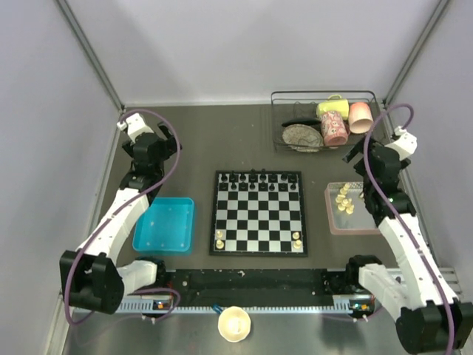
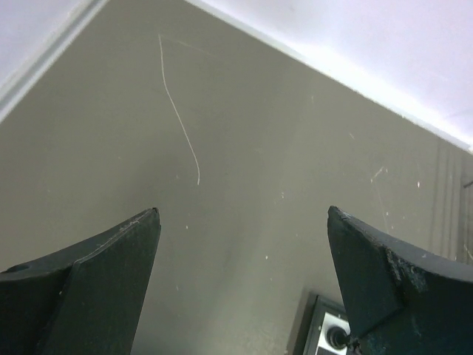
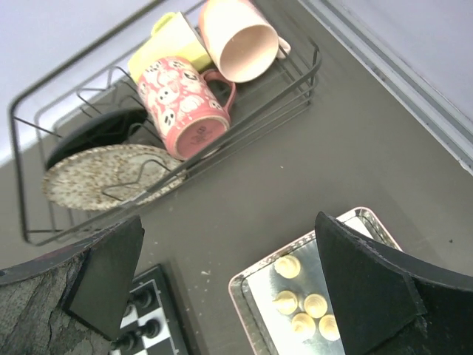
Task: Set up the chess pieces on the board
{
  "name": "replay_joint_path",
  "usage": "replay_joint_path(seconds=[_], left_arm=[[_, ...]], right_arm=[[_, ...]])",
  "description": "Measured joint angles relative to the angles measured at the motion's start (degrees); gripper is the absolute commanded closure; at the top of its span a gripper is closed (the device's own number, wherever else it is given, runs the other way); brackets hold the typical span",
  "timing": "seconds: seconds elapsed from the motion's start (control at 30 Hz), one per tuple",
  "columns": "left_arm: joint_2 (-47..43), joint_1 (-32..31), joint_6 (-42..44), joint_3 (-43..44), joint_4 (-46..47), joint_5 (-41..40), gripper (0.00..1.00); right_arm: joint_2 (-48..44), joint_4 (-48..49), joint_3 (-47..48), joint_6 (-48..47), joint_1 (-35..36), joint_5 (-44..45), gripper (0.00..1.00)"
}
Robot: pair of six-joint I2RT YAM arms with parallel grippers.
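The chessboard [image 1: 259,222] lies in the middle of the table, with a row of black pieces along its far edge. Four cream chess pieces stand at its near corners, two on the left [image 1: 219,239] and two on the right [image 1: 296,240]. Several more cream pieces [image 1: 344,200] lie in the pinkish-grey tray [image 1: 334,223]; they also show in the right wrist view [image 3: 303,307]. My left gripper [image 2: 242,218] is open and empty over bare table at the far left. My right gripper [image 3: 229,229] is open and empty above the table between the tray [image 3: 247,292] and the wire rack.
A blue tray [image 1: 165,225] lies left of the board. A wire rack [image 1: 322,122] at the far right holds mugs [image 3: 188,103] and a plate [image 3: 103,174]. A cream bowl [image 1: 234,323] sits at the near edge. Walls close in left and right.
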Motion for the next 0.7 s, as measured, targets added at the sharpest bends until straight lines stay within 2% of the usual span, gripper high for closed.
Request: replay_joint_path(seconds=[0.1, 0.2, 0.5, 0.7], left_arm=[[0.98, 0.0, -1.05, -0.02, -0.96, 1.99, 0.01], [1.22, 0.0, -0.98, -0.26, -1.25, 3.78, 0.02], [0.48, -0.98, 0.24, -0.5, -1.22, 9.6, 0.06], [1.99, -7.32, 3.91, 0.66, -1.77, 8.63, 0.06]], right_arm=[[-4.85, -1.84, 0.11, 0.94, 0.0, -0.2, 0.01], [-5.55, -5.31, 1.97, 1.6, 0.0, -0.02, 0.01], [3.69, -12.87, 5.27, 3.41, 0.0, -1.92, 0.03], [5.11, -16.79, 5.7, 5.05, 0.0, -1.81, 0.07]])
